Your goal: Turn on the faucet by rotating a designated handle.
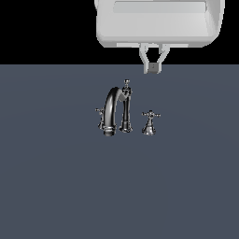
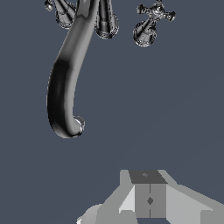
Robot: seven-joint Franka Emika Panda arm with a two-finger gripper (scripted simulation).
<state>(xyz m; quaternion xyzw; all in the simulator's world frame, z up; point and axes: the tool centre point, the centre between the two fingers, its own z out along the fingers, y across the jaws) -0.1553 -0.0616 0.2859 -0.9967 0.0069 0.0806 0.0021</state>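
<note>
The faucet (image 1: 112, 112) stands on the dark floor: a thick arched spout, a tall slim post (image 1: 126, 109) topped by a cross knob, and a dim low cross knob (image 1: 100, 116) on the exterior view's left. The handle (image 1: 149, 122), a shiny chrome cross knob on a short flared pedestal, stands apart on the exterior view's right. My gripper (image 1: 153, 68) hangs above and in front of the set, touching nothing, its fingers pressed together and empty. The wrist view shows the spout (image 2: 65, 87), the handle (image 2: 151, 22) and my gripper (image 2: 150, 199), well apart from both.
My gripper's pale grey body (image 1: 158, 23) shows at the top of the exterior view. A flat dark grey floor (image 1: 56, 186) lies all around the faucet. Nothing else stands on it.
</note>
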